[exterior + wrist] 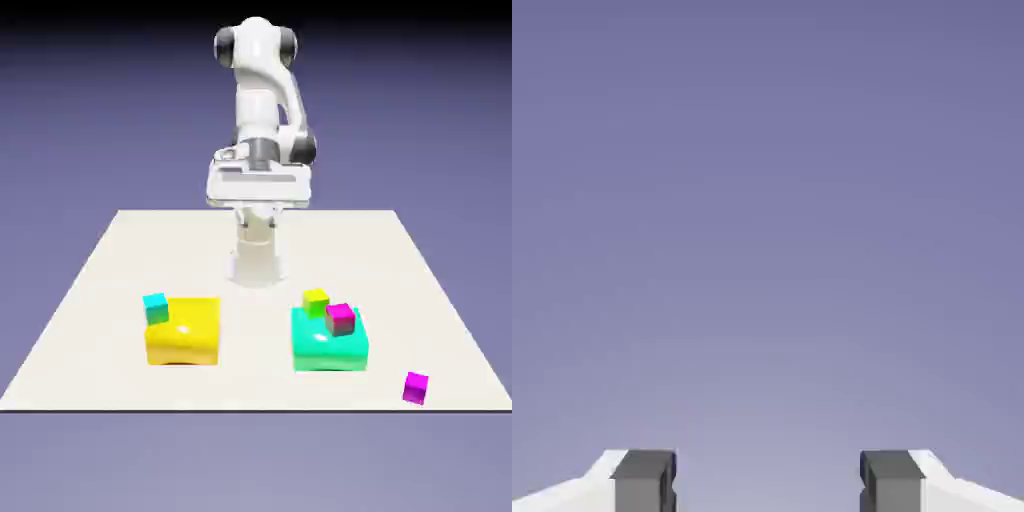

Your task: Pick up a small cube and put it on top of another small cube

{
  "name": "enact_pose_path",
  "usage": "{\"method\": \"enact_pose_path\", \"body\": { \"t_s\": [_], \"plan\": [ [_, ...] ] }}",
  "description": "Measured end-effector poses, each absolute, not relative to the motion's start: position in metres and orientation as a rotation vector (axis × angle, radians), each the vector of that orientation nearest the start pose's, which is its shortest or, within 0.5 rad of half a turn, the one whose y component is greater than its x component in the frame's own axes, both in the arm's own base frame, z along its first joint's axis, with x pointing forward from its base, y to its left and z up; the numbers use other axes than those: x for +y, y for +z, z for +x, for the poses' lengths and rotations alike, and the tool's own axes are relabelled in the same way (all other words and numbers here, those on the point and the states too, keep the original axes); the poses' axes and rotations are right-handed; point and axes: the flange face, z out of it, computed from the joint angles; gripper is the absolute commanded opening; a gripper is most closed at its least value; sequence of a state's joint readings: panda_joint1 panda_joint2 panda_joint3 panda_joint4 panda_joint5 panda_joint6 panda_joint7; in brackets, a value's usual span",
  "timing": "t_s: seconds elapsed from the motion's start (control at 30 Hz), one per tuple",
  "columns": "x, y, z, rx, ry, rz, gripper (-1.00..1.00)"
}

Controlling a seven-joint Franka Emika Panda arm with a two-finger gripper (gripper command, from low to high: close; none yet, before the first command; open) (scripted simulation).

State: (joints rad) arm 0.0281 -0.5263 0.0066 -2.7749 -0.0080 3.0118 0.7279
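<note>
Magenta-purple cube (pixel 416 388) at lower right of exterior view, on bench (pixel 200 250); your tool's (pixel 768 482) fingertips apart, nothing between.

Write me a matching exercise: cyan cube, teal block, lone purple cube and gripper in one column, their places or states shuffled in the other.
Column one
1. Cyan cube
2. Teal block
3. Lone purple cube
4. Gripper

Column two
A. Open, nothing between its fingers
B. Near the table's front edge, toward the exterior view's right
C. Seen at the corner of the yellow block
D. Partly overlapped in the exterior view by a magenta cube

Right pairs: 1-C, 2-D, 3-B, 4-A
</note>
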Motion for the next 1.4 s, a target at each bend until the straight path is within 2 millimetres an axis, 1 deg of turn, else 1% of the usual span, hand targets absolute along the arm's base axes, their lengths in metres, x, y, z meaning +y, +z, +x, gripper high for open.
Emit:
{"method": "enact_pose_path", "body": {
  "t_s": [0.17, 0.33, 0.47, 0.6, 0.7, 0.8, 0.9, 1.03, 1.07, 1.17, 1.2, 1.27, 1.37, 1.4],
  "plan": [
    [0.060, 0.434, 0.445, 0.702, -0.850, -2.717, 0.00],
    [0.113, 0.403, 0.482, 0.479, -0.685, -2.873, 0.00],
    [0.164, 0.372, 0.503, 0.274, -0.545, -2.976, 0.00],
    [0.208, 0.336, 0.519, 0.084, -0.402, -3.057, 0.00],
    [0.243, 0.305, 0.526, -0.066, -0.291, -3.103, 0.00],
    [0.279, 0.272, 0.528, -0.221, -0.178, -3.137, 0.00],
    [0.314, 0.238, 0.526, -0.376, -0.063, -3.159, 0.00],
    [0.357, 0.190, 0.516, -0.576, 0.089, -3.169, 0.00],
    [0.357, 0.189, 0.516, -0.577, 0.090, -3.169, 0.00],
    [0.354, 0.134, 0.515, -0.576, 0.089, -3.169, 0.00],
    [0.353, 0.120, 0.514, -0.577, 0.090, -3.169, -1.00],
    [0.353, 0.120, 0.514, -0.576, 0.090, -3.168, -1.00],
    [0.356, 0.176, 0.516, -0.576, 0.092, -3.167, -1.00],
    [0.349, 0.192, 0.519, -0.543, 0.091, -3.176, -1.00]
  ]
}}
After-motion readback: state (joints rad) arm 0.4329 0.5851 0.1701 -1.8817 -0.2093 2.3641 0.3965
